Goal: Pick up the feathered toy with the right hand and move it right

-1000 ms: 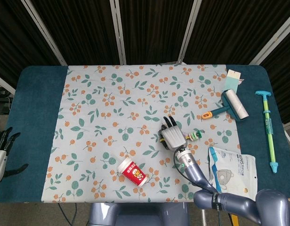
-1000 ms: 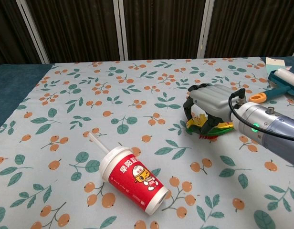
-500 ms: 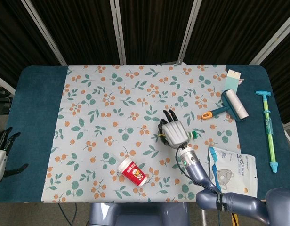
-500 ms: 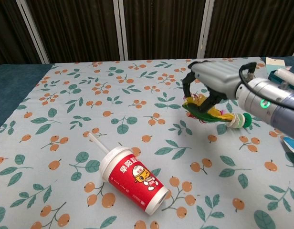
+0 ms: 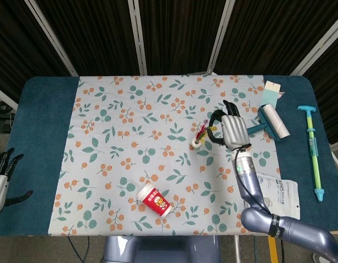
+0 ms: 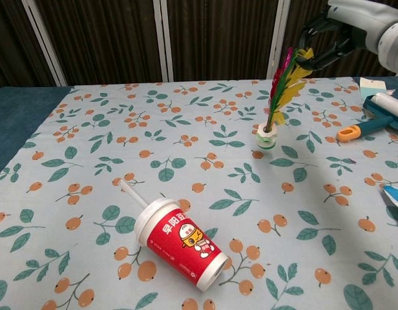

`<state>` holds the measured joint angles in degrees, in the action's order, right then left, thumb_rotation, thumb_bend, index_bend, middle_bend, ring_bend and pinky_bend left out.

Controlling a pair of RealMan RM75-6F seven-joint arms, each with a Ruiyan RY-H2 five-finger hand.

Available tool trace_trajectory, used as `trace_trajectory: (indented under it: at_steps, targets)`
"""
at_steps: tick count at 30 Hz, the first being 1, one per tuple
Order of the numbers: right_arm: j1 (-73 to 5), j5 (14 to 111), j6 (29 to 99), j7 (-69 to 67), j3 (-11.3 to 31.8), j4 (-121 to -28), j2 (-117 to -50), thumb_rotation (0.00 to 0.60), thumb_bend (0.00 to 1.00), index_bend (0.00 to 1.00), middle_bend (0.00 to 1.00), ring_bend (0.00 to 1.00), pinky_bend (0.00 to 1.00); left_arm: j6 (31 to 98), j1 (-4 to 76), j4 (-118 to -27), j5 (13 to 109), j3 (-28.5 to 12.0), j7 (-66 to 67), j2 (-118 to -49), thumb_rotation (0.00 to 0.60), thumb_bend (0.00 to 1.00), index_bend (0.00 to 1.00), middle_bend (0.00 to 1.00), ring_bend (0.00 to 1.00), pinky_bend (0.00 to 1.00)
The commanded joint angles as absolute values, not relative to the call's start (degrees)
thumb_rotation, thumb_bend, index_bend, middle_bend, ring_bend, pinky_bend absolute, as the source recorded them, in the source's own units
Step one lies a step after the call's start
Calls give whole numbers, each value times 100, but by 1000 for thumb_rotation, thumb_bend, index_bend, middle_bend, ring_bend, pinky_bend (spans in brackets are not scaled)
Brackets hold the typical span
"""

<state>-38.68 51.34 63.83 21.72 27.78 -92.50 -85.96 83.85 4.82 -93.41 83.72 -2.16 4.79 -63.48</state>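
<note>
The feathered toy [image 5: 201, 136] [image 6: 278, 97] has red, yellow and green feathers above a white and green ringed base [image 6: 266, 137]. It hangs upright, base down, close over the floral cloth [image 5: 130, 120]. My right hand [image 5: 232, 130] [image 6: 344, 26] is raised and grips the feather tips, its fingers [image 6: 315, 29] curled around them. My left hand [image 5: 1, 175] stays off the table at the far left, fingers apart and empty.
A red paper cup [image 5: 154, 200] [image 6: 183, 245] with a straw lies on its side near the front. A lint roller [image 5: 270, 121] [image 6: 380, 110], a teal pump stick [image 5: 313, 153], a mask packet [image 5: 270, 200] and a card [image 5: 272, 92] occupy the right side.
The right hand has risen and moved right and toward the back, taking the toy off the cloth. The toy swung from lying flat to hanging upright. The left hand has not moved.
</note>
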Motion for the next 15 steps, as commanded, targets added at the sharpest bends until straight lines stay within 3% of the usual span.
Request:
trace_trajectory:
  at_steps: [1, 15]
  targets:
    - [-3832, 4989, 6385, 2056, 2826, -9272, -8468, 600, 425, 642, 347, 0, 0, 8386, 482, -9340, 8371, -217, 483, -6349, 551, 150, 125, 0, 0, 0]
    - [-3876, 4897, 6425, 1915, 2490, -9001, -8541, 600, 425, 642, 347, 0, 0, 8381, 483, -9333, 8369, -217, 471, -6350, 550, 151, 125, 0, 0, 0]
